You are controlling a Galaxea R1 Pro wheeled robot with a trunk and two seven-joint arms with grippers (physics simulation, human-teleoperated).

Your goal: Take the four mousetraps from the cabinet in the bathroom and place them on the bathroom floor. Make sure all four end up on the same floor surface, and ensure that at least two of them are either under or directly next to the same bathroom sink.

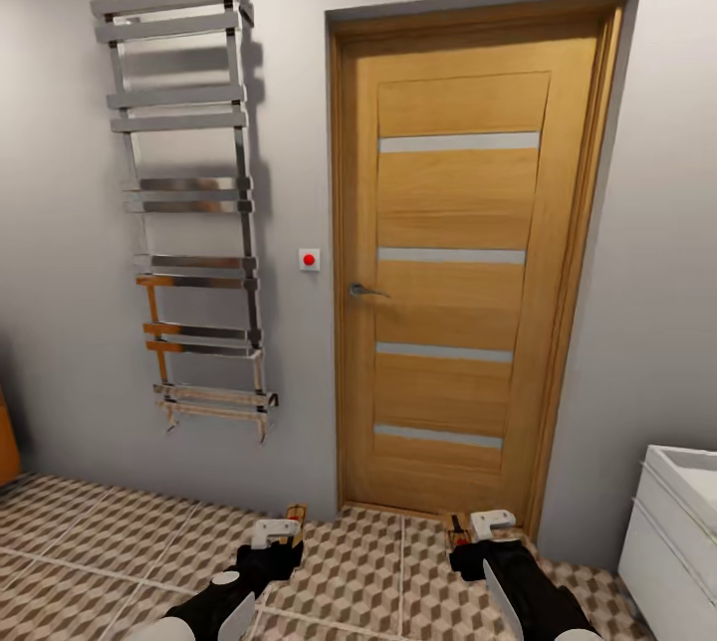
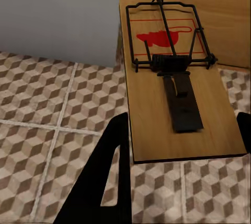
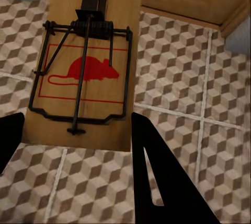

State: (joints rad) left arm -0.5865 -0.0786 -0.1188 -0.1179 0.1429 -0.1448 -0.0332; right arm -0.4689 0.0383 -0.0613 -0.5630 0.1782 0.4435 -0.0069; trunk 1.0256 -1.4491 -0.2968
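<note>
A: What's lying ahead of the tools?
B: A wooden door (image 1: 460, 253) and a towel radiator (image 1: 184, 193), over the cube-patterned bathroom floor (image 1: 358, 561).
A: And the tools?
B: The left tool (image 1: 275, 534) is gripping one mousetrap (image 2: 175, 83); the right tool (image 1: 484, 528) is clamping another mousetrap (image 3: 86, 62) between its fingers.

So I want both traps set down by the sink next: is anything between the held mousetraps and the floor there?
Nothing visible is. The left gripper and right gripper each hold a mousetrap over bare bathroom floor. The white sink stands at the right, with open tiles leading to it.
</note>
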